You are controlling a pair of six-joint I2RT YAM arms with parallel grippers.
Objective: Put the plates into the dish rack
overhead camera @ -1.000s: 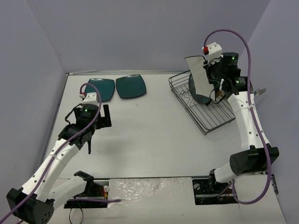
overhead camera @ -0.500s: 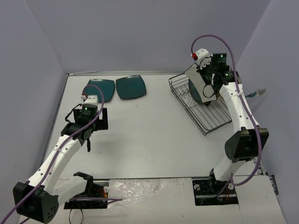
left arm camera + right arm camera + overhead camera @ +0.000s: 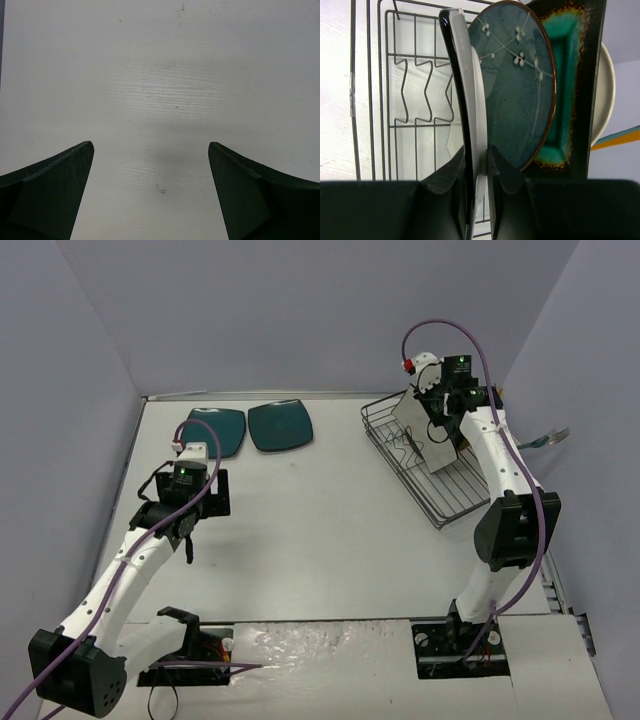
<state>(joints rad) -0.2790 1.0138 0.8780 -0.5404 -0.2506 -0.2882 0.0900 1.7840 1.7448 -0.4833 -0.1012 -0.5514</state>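
Note:
My right gripper (image 3: 430, 412) (image 3: 477, 155) is shut on the white square plate (image 3: 472, 95) (image 3: 414, 412), held on edge over the dish rack (image 3: 432, 490) (image 3: 370, 90). Behind it in the rack stand the blue-grey round plate (image 3: 517, 85), the brown-rimmed teal square plate (image 3: 570, 80) and the cream-and-yellow round plate (image 3: 606, 95). Two dark teal square plates (image 3: 215, 430) (image 3: 280, 425) lie flat at the far left of the table. My left gripper (image 3: 205, 495) (image 3: 150, 155) is open and empty, well above the bare table (image 3: 165, 75), in front of the teal plates.
The rack's wavy wire dividers (image 3: 417, 92) in front of the held plate hold nothing. A teal and orange object (image 3: 552, 436) pokes out past the rack's right side. Grey walls close the table at back and sides.

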